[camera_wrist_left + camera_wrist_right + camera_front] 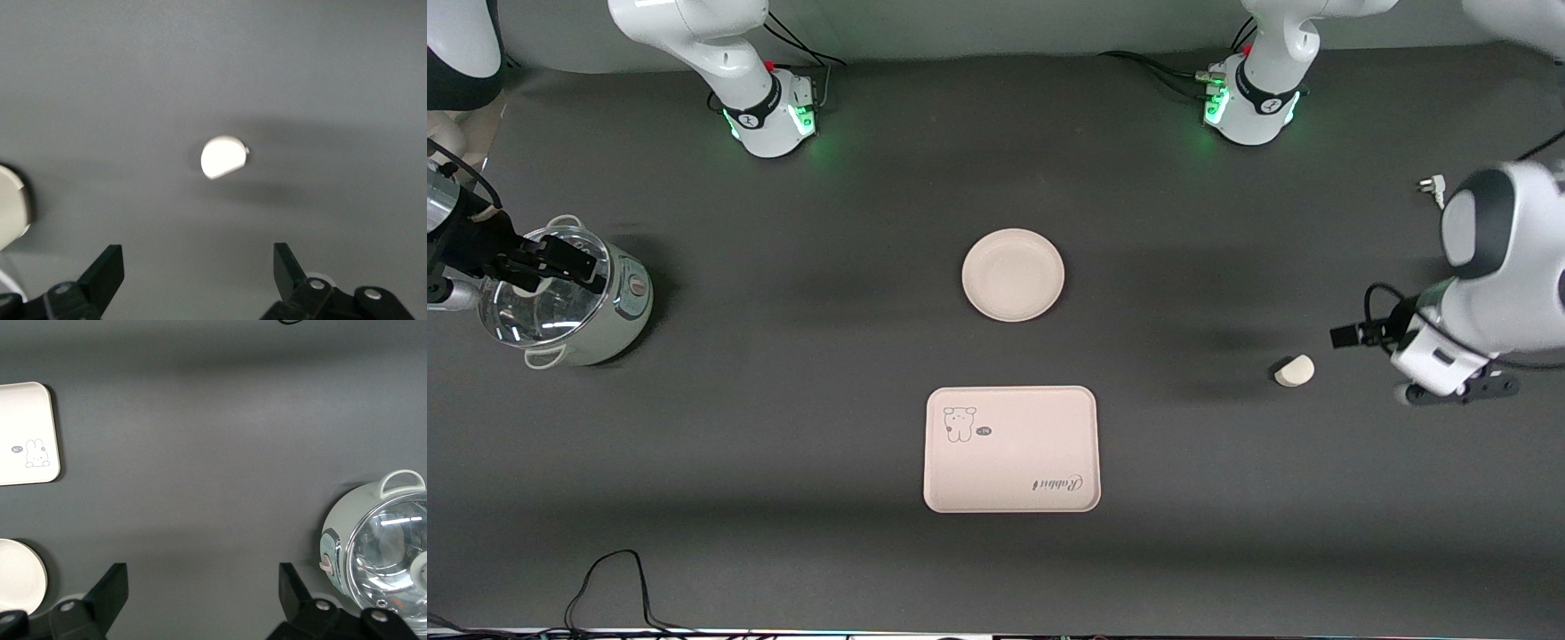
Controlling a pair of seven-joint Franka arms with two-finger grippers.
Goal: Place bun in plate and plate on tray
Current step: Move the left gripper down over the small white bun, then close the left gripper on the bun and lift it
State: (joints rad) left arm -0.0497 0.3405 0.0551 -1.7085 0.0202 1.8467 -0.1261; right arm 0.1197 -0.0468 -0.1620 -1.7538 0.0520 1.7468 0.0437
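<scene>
Dark grey matting covers the table in the front view, where the plate (pixel 1013 274) sits mid-table, the tray (pixel 1011 449) nearer the camera, the bun (pixel 1295 371) toward the left arm's end just beside the left gripper (pixel 1347 336), and the right gripper (pixel 543 267) hangs over a small cooker (pixel 578 302). From the left wrist, widely parted black fingers (pixel 107 273) frame the bun (pixel 223 157) lying alone on the mat. From the right wrist, the right gripper (pixel 200 600) stands equally wide and empty above bare mat between the cooker (pixel 373 547) and the tray (pixel 27 433).
</scene>
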